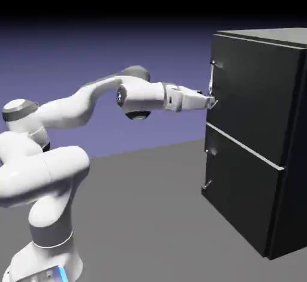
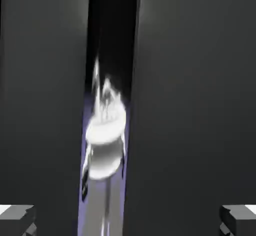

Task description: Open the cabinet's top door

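The black cabinet (image 1: 292,155) stands at the exterior view's right. Its top door (image 1: 255,92) looks flush and carries a thin vertical silver handle (image 1: 211,78) near its left edge. My gripper (image 1: 210,102) is stretched out level and sits right at the lower end of that handle. In the hand view the shiny handle (image 2: 107,130) runs up the middle of the dark door (image 2: 200,104) and mirrors the white arm. Both grey fingertips (image 2: 17,219) sit far apart in the bottom corners, so the gripper (image 2: 128,222) is open with the handle between them, not clamped.
Below the top door is a shorter black panel (image 1: 240,194) with its own small silver handle (image 1: 207,185). The grey floor (image 1: 150,215) stretches between the robot's base and the cabinet.
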Robot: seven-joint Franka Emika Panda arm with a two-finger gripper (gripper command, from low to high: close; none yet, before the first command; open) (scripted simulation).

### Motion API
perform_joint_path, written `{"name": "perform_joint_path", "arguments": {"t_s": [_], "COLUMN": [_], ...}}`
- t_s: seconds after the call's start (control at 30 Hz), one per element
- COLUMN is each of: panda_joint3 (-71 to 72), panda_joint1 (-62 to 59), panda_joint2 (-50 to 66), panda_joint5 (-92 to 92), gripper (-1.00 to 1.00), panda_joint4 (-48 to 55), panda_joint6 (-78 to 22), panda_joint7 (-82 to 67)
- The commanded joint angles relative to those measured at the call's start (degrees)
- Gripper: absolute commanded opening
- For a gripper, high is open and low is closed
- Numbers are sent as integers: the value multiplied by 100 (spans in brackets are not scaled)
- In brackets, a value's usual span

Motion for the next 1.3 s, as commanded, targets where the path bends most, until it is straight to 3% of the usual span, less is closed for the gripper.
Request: {"name": "perform_joint_path", "arguments": {"t_s": [0.0, 0.13, 0.17, 0.73, 1.27], "panda_joint3": [29, 118, 118, -1257, -3290], "panda_joint1": [-218, -890, -890, 428, -901], "panda_joint2": [-16, -66, -66, -129, -1219], "panda_joint5": [69, 282, 282, 354, -1598], "gripper": [0, 0, -100, -100, -100], "panda_joint4": [193, 790, 790, -2167, -3005], "panda_joint6": [-21, -85, -85, -3940, -7927], "panda_joint7": [-5, -21, -21, -1646, -3007]}}
